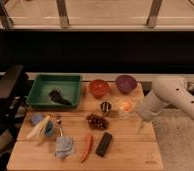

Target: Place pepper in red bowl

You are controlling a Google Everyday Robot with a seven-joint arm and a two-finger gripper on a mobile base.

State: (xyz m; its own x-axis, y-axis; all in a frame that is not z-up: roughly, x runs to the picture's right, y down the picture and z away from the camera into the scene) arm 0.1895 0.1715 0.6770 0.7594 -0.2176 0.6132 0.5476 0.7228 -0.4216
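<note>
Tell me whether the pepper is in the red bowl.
Out. Pepper lies on the board near the front; gripper hangs by the right edge.

Probably a robotics lab: a wooden table [130, 155] is sitting below a metal railing [63, 15] and carrying a laid-out tray [55, 76]. Gripper [141, 126] is hanging over the table's right edge.

- The arm [162, 100] is clad in smooth, glossy white shells with soft grey shading along their undersides.
- Up and to the right of the hand, a thick rounded joint [172, 88] bulges like a capsule.
- The white segment just above the hand tapers narrower.
- The hand [141, 127] is a slim, pale tip at the arm's lower end, over the right edge of the desk [132, 152].
</note>
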